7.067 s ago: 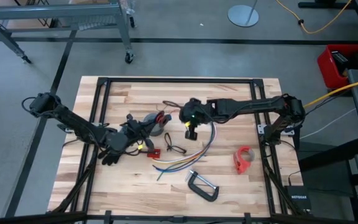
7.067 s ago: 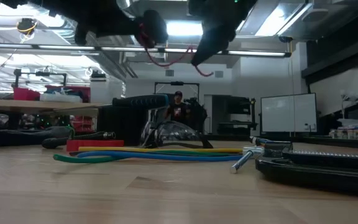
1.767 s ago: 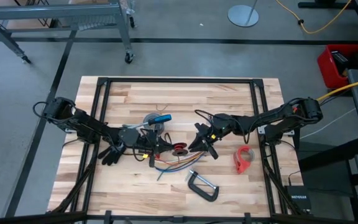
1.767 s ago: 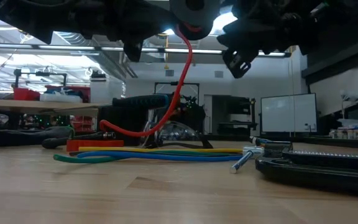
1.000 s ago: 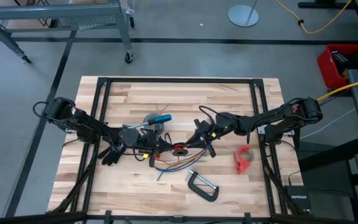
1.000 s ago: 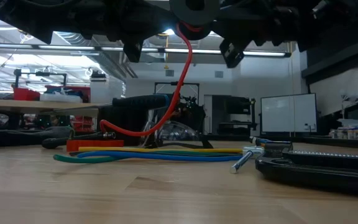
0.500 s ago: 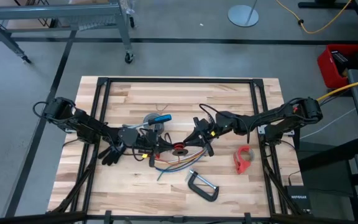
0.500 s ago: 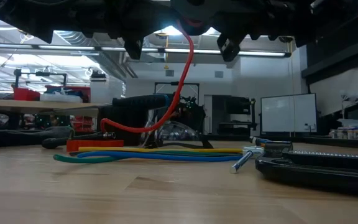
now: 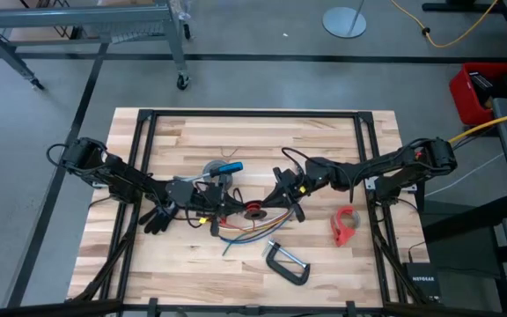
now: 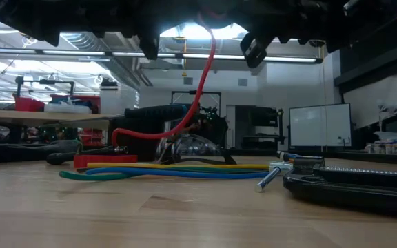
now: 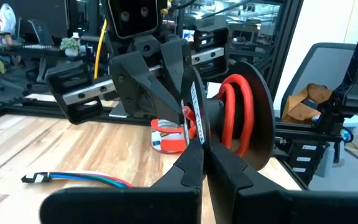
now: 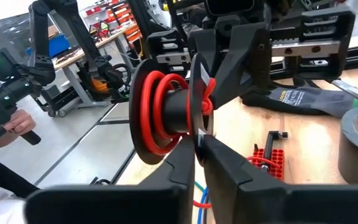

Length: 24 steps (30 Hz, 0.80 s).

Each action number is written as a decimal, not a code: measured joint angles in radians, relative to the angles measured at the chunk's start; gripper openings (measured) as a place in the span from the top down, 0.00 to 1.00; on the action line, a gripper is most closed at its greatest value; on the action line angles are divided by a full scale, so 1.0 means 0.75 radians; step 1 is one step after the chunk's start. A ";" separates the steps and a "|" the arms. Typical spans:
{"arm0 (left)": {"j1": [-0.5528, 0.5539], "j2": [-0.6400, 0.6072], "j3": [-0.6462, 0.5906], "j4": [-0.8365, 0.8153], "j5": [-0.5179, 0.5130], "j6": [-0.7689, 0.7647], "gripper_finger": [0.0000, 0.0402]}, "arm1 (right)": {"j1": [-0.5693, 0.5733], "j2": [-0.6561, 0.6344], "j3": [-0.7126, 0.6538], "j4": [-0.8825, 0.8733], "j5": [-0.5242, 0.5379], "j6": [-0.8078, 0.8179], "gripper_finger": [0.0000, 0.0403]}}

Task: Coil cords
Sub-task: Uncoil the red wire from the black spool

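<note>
The right gripper (image 9: 279,195) has been brought against the red cord spool (image 9: 253,210), its jaws now nipped on the rim

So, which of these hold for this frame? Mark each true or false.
1. The left gripper and right gripper meet at the red cord spool. True.
2. The right gripper holds the C-clamp. False: the clamp lies on the table, apart from both grippers.
3. A red cord tail hangs from the spool down towards the table. True.
4. The coloured strand bundle is wound on the spool. False: it lies loose on the table; only red cord is on the spool.
5. The left jaws stand wide open. False: they are closed on the spool's black flange.
</note>
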 joint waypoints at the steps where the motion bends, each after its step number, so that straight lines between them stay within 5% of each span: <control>1: 0.000 0.000 0.000 0.000 0.001 -0.004 1.00 | 0.000 0.000 0.000 0.000 0.000 -0.001 0.95; 14: 0.000 0.000 0.000 0.000 -0.001 -0.040 0.98 | 0.000 0.000 0.000 0.001 0.001 -0.034 0.99; 24: 0.001 0.000 0.000 -0.004 -0.093 -0.077 0.82 | -0.002 0.000 0.000 0.001 0.007 -0.033 1.00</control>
